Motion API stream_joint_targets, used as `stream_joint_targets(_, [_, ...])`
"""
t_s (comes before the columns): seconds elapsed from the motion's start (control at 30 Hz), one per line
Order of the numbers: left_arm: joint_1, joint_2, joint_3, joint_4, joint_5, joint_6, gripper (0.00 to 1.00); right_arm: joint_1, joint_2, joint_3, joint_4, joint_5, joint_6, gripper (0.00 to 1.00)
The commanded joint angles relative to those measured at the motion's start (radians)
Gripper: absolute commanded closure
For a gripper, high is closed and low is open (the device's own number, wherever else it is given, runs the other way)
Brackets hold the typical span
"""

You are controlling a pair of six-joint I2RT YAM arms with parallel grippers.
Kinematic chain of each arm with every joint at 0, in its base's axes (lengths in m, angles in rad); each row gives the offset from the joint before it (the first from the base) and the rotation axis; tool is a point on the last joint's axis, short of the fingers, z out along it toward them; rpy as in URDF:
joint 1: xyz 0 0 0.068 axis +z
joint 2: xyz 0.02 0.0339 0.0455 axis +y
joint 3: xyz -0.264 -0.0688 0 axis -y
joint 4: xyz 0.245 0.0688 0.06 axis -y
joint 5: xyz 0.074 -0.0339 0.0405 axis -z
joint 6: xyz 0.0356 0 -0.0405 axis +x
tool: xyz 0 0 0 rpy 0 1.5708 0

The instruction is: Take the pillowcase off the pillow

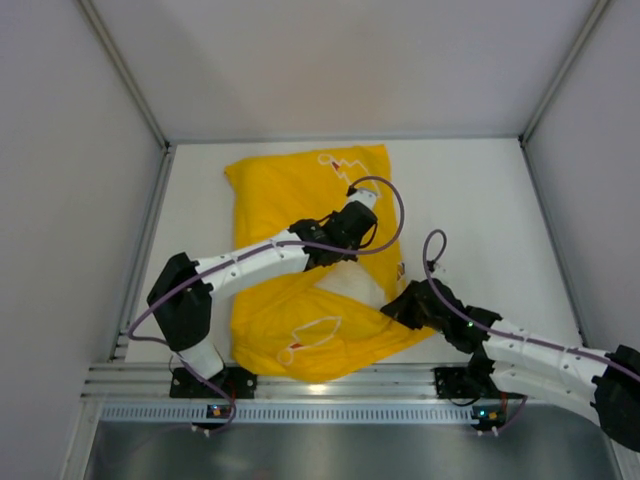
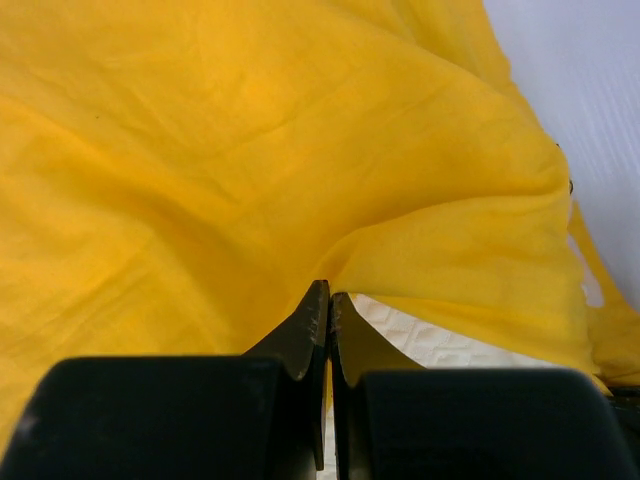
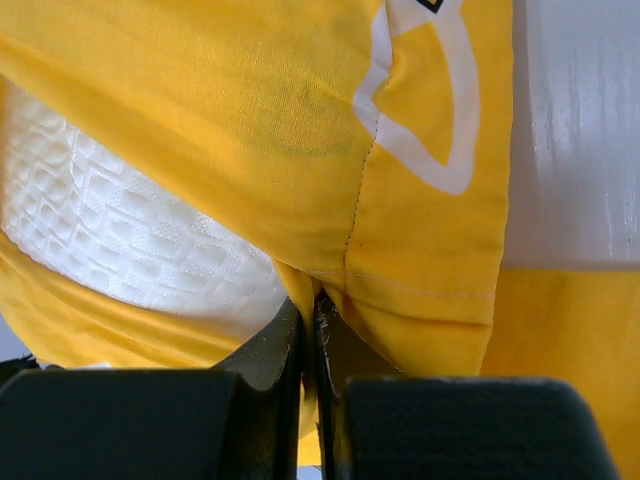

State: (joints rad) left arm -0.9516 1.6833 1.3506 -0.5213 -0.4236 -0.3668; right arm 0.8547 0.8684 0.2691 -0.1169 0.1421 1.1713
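Atop pillowcase (image 1: 300, 180) | left gripper (image 2: 327, 292) extended forward, clamped on it | right gripper (image 3: 312, 298) clamped on its edge

White tabletop (image 1: 480, 200) fills the centre of the frame, boxed in by pale panel walls (image 1: 340, 60). Aluminium posts (image 1: 123, 70) slant down from the upper corners. A slotted metal rail (image 1: 340, 380) runs along the bottom.
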Motion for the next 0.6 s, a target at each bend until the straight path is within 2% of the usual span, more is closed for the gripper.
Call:
stream_joint_targets(0.0, [0.016,0.016,0.051,0.052,-0.021,-0.009,1.00,0.035,-0.045,-0.091,-0.125,0.014,-0.039,0.98])
stream_joint_targets(0.13, [0.017,0.035,0.045,0.053,-0.012,-0.017,1.00,0.035,-0.114,-0.119,-0.113,-0.016,-0.081,0.72])
stream_joint_targets(0.2, [0.017,0.047,0.042,0.053,-0.007,-0.023,1.00,0.037,-0.127,-0.110,-0.115,-0.030,-0.099,0.72])
stream_joint_targets(0.3, [0.017,0.061,0.032,0.052,0.000,-0.037,1.00,0.037,-0.143,-0.110,-0.122,-0.045,-0.110,0.74])
stream_joint_targets(0.33, [0.017,0.059,0.022,0.055,0.000,-0.041,1.00,0.037,-0.138,-0.107,-0.122,-0.045,-0.114,0.82])
stream_joint_targets(0.4, [0.017,0.061,0.016,0.061,0.008,-0.046,1.00,0.038,-0.138,-0.100,-0.122,-0.071,-0.116,0.83])
stream_joint_targets(0.43, [0.017,0.061,0.016,0.061,0.009,-0.047,1.00,0.038,-0.140,-0.102,-0.116,-0.088,-0.117,0.89])
stream_joint_targets(0.47, [0.017,0.061,0.010,0.063,0.008,-0.049,1.00,0.044,-0.150,-0.103,-0.115,-0.107,-0.113,0.99])
stream_joint_targets(0.57, [0.020,0.072,0.007,0.083,0.006,-0.044,1.00,0.070,-0.201,-0.105,-0.162,-0.098,-0.088,1.00])
